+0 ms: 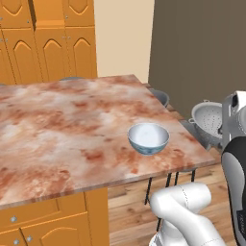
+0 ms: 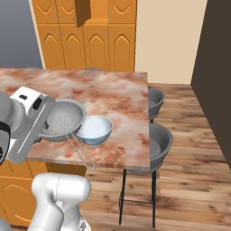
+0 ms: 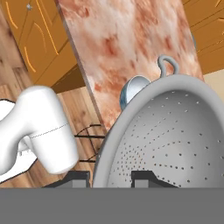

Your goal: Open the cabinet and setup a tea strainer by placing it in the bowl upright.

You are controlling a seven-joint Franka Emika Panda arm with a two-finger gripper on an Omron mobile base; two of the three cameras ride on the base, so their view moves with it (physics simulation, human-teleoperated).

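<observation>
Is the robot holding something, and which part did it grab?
Yes. It holds the pale grey perforated metal strainer by its thick rim; the jaws are shut on the rim's edge, beside the glossy blue-grey bowl.

Perforated matt grey metal tea strainer, glossy smooth bowl, polished marbled stone counter, wooden cabinet.

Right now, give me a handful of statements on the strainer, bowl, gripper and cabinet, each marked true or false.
1. The strainer sits inside the bowl. False: it is held up beside the bowl, not in it.
2. The gripper is shut on the strainer's rim. True.
3. The bowl lies tipped on its side. False: it stands upright on the counter, opening up.
4. The bowl is empty. True.
5. A cabinet door at the back stands open. True, in the right base view.
6. The bowl is perforated. False: its walls are smooth; the strainer has the holes.
</observation>
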